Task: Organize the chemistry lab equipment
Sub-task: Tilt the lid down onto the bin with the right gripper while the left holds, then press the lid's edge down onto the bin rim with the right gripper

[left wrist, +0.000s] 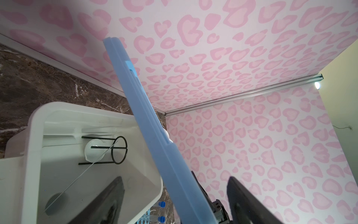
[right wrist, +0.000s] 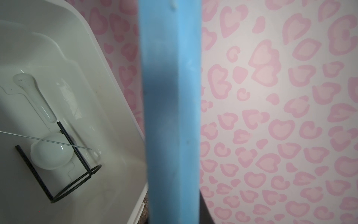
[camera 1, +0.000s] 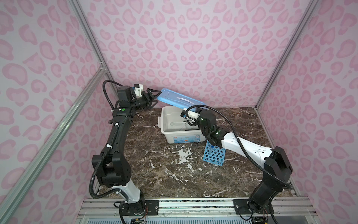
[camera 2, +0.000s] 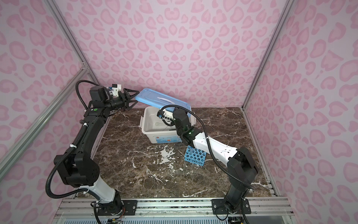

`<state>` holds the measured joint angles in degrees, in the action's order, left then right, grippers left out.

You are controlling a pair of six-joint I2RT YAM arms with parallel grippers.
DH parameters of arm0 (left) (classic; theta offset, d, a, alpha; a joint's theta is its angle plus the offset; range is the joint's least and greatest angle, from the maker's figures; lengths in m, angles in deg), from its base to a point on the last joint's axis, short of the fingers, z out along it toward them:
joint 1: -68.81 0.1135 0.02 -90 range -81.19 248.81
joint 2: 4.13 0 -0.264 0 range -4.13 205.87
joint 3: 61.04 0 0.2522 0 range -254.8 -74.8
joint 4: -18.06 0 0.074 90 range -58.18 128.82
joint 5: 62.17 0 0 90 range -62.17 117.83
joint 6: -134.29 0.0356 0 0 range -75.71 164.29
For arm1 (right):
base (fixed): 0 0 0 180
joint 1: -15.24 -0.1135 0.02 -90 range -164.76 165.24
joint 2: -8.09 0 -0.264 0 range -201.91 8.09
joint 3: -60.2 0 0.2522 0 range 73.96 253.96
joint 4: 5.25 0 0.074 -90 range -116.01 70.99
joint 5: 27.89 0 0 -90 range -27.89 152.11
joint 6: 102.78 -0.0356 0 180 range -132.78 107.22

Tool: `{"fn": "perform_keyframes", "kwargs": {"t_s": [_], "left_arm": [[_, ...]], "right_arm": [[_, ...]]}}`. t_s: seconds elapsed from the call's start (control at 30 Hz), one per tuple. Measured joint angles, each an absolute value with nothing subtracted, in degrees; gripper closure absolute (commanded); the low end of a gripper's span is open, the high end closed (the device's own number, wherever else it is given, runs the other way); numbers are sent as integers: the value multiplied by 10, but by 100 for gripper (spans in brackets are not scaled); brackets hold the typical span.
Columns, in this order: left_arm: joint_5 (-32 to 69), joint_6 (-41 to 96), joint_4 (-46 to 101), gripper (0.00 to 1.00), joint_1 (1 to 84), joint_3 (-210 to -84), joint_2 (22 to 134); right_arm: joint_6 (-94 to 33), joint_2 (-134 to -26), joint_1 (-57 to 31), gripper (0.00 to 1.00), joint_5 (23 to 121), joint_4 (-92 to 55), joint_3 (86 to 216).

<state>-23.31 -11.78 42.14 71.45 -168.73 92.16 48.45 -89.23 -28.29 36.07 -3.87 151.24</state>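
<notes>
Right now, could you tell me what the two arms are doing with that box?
Both are handling the blue lid, tilted over the open white box. The right hand is shut on its lower end; the left hand straddles the raised end, open. The pestle, dish and wire ring stand lie inside; the blue rack with its capped tubes sits outside.

Box label (camera 1: 186,138), seemingly illegible.

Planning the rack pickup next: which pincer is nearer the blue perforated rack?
Right. The right pincer grips the blue lid over the white box, behind the rack; the left pincer straddles the lid's opposite end, farther away.
</notes>
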Motion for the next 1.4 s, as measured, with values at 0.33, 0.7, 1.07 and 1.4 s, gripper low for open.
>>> {"fn": "perform_keyframes", "kwargs": {"t_s": [0.33, 0.7, 1.07, 1.4], "left_arm": [[-245, -141, 396, 48, 705, -1671, 927], [-249, -158, 367, 71, 699, -1600, 914], [-260, -188, 353, 85, 701, -1555, 890], [-258, -187, 342, 88, 700, -1493, 865]], "right_arm": [[500, -892, -291, 100, 355, -12, 1484], [528, -891, -297, 88, 352, -13, 1473], [507, -882, -303, 65, 352, -67, 1469], [469, -857, -304, 42, 350, -140, 1467]]}}
